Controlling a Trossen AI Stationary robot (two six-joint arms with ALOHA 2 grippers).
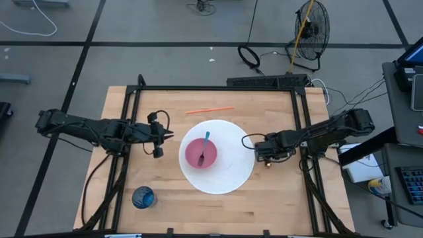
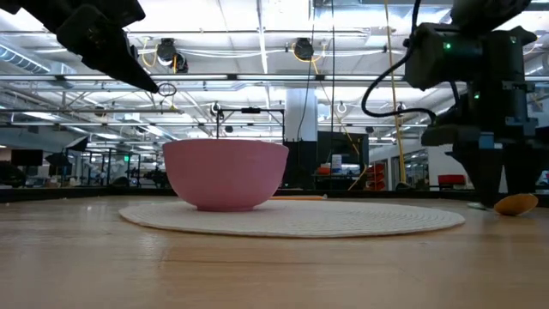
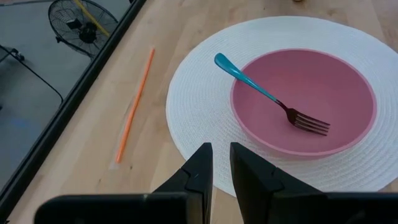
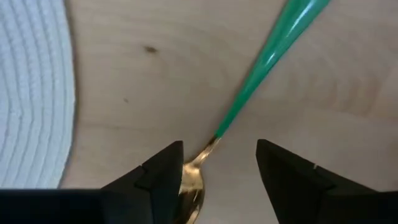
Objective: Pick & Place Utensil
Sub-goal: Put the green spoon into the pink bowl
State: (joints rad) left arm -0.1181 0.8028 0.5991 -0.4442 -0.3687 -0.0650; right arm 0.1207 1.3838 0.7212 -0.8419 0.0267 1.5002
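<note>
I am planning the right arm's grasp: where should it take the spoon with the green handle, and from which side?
Grip the spoon at the thin neck between gold bowl and green handle, coming straight down from above. It lies flat on the table beside the placemat, and the open right gripper already straddles it.

I see the light wooden table [image 1: 165, 205]; directly on it lie a round white woven placemat [image 1: 231, 173], a thin orange straw [image 1: 209, 110], a blue cup [image 1: 143, 197], and a green-handled golden spoon [image 4: 264, 62] just beside the placemat.

Matt pink plastic bowl [image 3: 305, 99] w/ metal-tined fork [image 3: 273, 96], woven mat [image 3: 199, 106], wood table [image 1: 277, 198].
</note>
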